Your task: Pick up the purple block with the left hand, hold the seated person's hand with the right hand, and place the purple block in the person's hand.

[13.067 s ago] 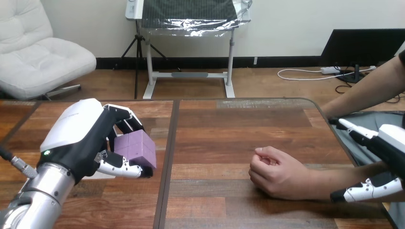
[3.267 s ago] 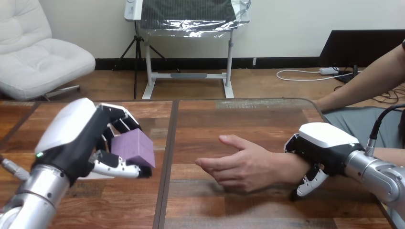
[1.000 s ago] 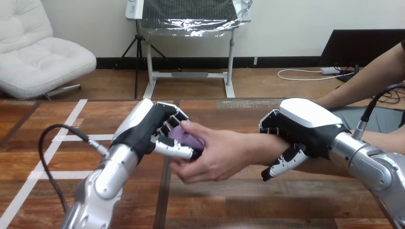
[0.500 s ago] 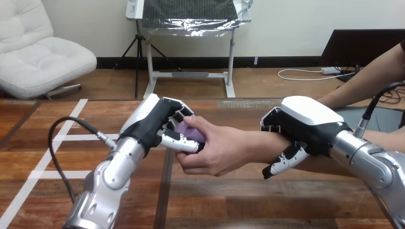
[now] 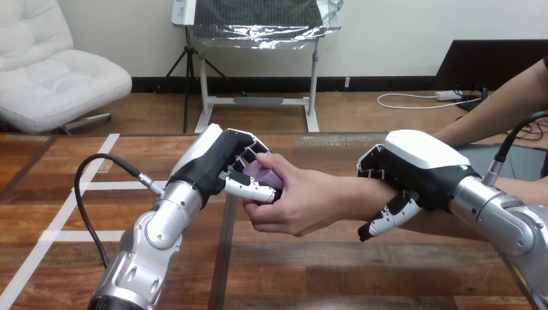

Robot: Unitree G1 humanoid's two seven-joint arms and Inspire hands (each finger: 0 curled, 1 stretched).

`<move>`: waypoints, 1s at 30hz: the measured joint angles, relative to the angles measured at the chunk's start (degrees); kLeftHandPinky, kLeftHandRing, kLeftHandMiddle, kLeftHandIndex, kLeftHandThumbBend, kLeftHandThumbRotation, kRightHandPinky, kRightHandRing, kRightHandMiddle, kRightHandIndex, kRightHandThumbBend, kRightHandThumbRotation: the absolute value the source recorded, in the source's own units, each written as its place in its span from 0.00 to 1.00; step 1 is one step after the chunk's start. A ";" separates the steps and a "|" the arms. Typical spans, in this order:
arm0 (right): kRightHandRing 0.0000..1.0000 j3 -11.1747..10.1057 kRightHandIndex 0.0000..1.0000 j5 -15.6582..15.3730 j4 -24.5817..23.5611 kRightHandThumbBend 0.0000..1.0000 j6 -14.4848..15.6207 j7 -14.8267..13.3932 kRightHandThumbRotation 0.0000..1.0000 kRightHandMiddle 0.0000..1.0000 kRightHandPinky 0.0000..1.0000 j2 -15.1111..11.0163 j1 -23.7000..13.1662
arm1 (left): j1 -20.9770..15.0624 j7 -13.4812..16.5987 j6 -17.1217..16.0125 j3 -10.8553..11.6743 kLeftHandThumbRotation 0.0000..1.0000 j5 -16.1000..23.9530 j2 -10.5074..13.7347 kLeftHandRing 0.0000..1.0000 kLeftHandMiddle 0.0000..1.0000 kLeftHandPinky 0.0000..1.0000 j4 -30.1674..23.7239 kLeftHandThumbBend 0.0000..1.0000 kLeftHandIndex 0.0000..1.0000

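Note:
The purple block (image 5: 265,174) shows as a small patch between my left hand (image 5: 223,165) and the person's hand (image 5: 300,200), above the table's middle. My left hand's fingers and thumb are curled round the block. The person's fingers close over the block's right side, so both hands are on it. My right hand (image 5: 417,171) is wrapped over the person's wrist, its fingers curled over the top and its thumb under the forearm. Most of the block is hidden by the two hands.
The wooden table (image 5: 310,258) runs across the view, with strips of white tape (image 5: 61,216) at its left. The person's other arm (image 5: 501,113) reaches in from the upper right. A cable (image 5: 97,174) loops off my left forearm.
My left hand has carried the block from the left of the table into the person's hand. Over the last second both hands edged slightly right and the person's fingers closed further on the block.

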 measured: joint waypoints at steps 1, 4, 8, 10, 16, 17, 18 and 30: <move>0.31 -0.04 0.40 0.00 0.00 0.84 0.00 -0.04 0.15 0.38 0.24 -0.02 0.02 | -0.05 -0.02 -0.07 -0.01 0.00 -0.13 -0.03 0.34 0.41 0.28 0.11 0.64 0.48; 0.31 -0.21 0.40 0.00 0.00 0.84 0.00 -0.09 0.15 0.38 0.25 -0.04 0.11 | -0.13 -0.16 -0.25 -0.01 0.00 -0.47 -0.12 0.35 0.41 0.29 0.23 0.64 0.48; 0.31 -0.48 0.40 0.00 0.00 0.84 0.00 -0.02 0.15 0.39 0.25 -0.05 0.28 | -0.13 -0.58 -0.40 0.02 0.00 -0.89 -0.18 0.37 0.42 0.30 0.23 0.63 0.48; 0.32 -0.62 0.40 0.00 0.00 0.84 0.00 0.13 0.15 0.39 0.25 -0.07 0.35 | -0.13 -0.90 -0.40 0.04 0.00 -1.22 -0.20 0.37 0.43 0.31 0.22 0.63 0.48; 0.33 -0.78 0.41 0.00 0.00 0.84 0.00 0.45 0.16 0.40 0.26 -0.27 0.49 | -0.12 -1.86 -0.26 0.03 0.00 -1.86 -0.20 0.41 0.46 0.35 0.09 0.66 0.49; 0.34 -0.82 0.43 0.01 -0.01 0.84 0.00 0.55 0.18 0.41 0.28 -0.31 0.50 | -0.12 -2.11 -0.16 0.03 0.04 -1.97 -0.19 0.45 0.50 0.38 0.01 0.67 0.52; 0.35 -0.84 0.43 0.02 -0.01 0.85 -0.01 0.67 0.19 0.41 0.28 -0.35 0.51 | -0.10 -2.43 0.04 0.03 0.06 -2.10 -0.16 0.47 0.51 0.40 -0.15 0.68 0.53; 0.52 -1.24 0.61 0.90 -0.12 0.93 -0.46 3.67 0.49 0.58 0.42 -0.90 0.53 | 0.64 -7.88 2.81 0.40 0.54 -4.86 0.96 0.67 0.70 0.58 -3.60 0.79 0.72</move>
